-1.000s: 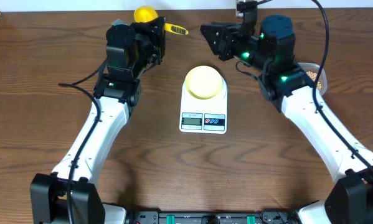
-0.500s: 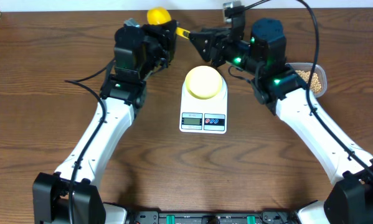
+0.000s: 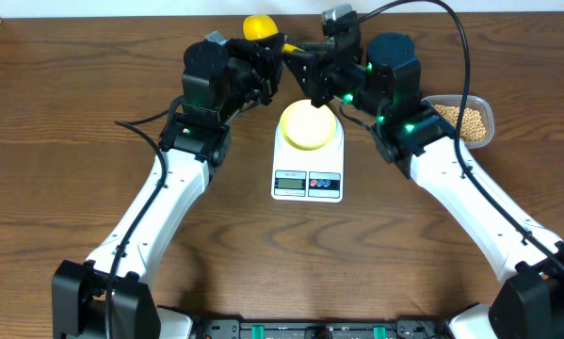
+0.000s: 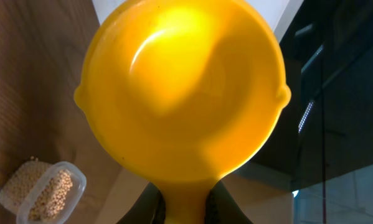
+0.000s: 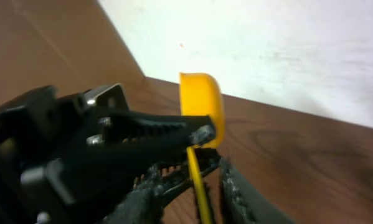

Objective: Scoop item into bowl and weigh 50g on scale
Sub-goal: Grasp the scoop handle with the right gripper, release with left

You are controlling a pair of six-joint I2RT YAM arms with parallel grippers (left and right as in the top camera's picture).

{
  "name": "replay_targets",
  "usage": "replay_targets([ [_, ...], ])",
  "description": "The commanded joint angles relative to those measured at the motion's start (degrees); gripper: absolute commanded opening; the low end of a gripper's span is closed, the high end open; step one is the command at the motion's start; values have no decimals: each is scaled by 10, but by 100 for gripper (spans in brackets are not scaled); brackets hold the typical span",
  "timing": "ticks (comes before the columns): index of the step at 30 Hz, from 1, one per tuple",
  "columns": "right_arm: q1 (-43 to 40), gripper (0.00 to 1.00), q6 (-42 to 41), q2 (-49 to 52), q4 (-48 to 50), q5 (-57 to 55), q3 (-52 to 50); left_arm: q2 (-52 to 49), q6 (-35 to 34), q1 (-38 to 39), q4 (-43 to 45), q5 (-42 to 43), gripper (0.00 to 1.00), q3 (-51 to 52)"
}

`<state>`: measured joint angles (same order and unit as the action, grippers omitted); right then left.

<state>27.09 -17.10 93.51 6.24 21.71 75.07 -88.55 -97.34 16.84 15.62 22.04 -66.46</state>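
Observation:
My left gripper (image 3: pixel 265 58) is shut on the neck of a yellow long-handled scoop (image 3: pixel 260 26), held above the table's back edge. In the left wrist view the empty scoop (image 4: pixel 183 87) fills the frame, with the fingers (image 4: pixel 187 202) clamped on its neck. My right gripper (image 3: pixel 303 58) is open, its fingers (image 5: pixel 202 196) either side of the scoop's thin handle (image 5: pixel 198 177) with gaps showing. The pale-yellow bowl (image 3: pixel 309 124) stands empty on the white scale (image 3: pixel 307 182). The beans (image 3: pixel 463 119) lie in a clear tub at the right.
The clear tub (image 3: pixel 487 121) is at the back right, behind my right arm; it also shows in the left wrist view (image 4: pixel 40 193). A white wall (image 5: pixel 286 50) runs along the table's back edge. My left gripper's black body (image 5: pixel 80 149) is close to my right fingers.
Both grippers have moved toward the back centre. The left one carried the scoop to the right; the right one swung left until its fingers came around the scoop's handle.

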Motion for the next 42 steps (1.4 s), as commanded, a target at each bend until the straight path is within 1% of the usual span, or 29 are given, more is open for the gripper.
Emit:
replay_targets([
  [1,10,17,14,4,-7,-30,9,6,-5,2,6,16,7,-9],
  [4,10,19,13,4,-23,-30,9,6,-5,2,11,27,7,-9],
  [8,11,20,13,4,-24,-30,9,6,-5,2,21,45,7,-9],
  [10,11,15,13,4,-22,-31,9,6,-4,2,21,46,8,-9],
  [12,11,14,15,4,-17,-34,9,6,0,2,20,46,7,-9],
  [13,11,15,16,4,-17,-34,9,6,2,2,18,46,7,-9],
  [14,11,19,16,4,-14,-34,9,6,2,2,18,46,7,-9],
  [15,11,27,16,4,-13,-34,9,6,2,2,17,46,7,-9],
  [16,11,29,16,4,-11,-34,9,6,2,2,16,46,7,-9],
  [19,11,31,16,4,-6,-34,9,6,13,2,16,46,8,-9],
  [21,11,31,16,4,-2,-34,9,6,13,2,16,46,7,-9],
  [25,11,24,16,4,0,-34,9,6,13,2,17,46,7,-9],
  [29,8,13,26,4,0,-34,9,6,13,2,16,46,8,-9],
  [30,7,9,26,4,0,-34,9,6,13,2,16,46,8,-9],
  [31,7,1,26,4,0,-34,9,6,13,2,16,46,7,-9],
  [36,6,1,26,4,2,-34,9,6,15,2,16,45,8,-9],
  [37,6,1,26,4,2,-35,9,6,21,2,16,45,15,-9],
  [38,6,1,26,4,2,-34,9,6,28,2,16,45,24,-9],
  [39,5,1,26,4,2,-34,9,6,39,2,16,45,37,-9],
  [41,3,1,26,4,2,-35,9,6,78,2,17,41,56,-9],
  [42,0,1,26,3,2,-35,10,6,105,2,17,37,61,-9],
])
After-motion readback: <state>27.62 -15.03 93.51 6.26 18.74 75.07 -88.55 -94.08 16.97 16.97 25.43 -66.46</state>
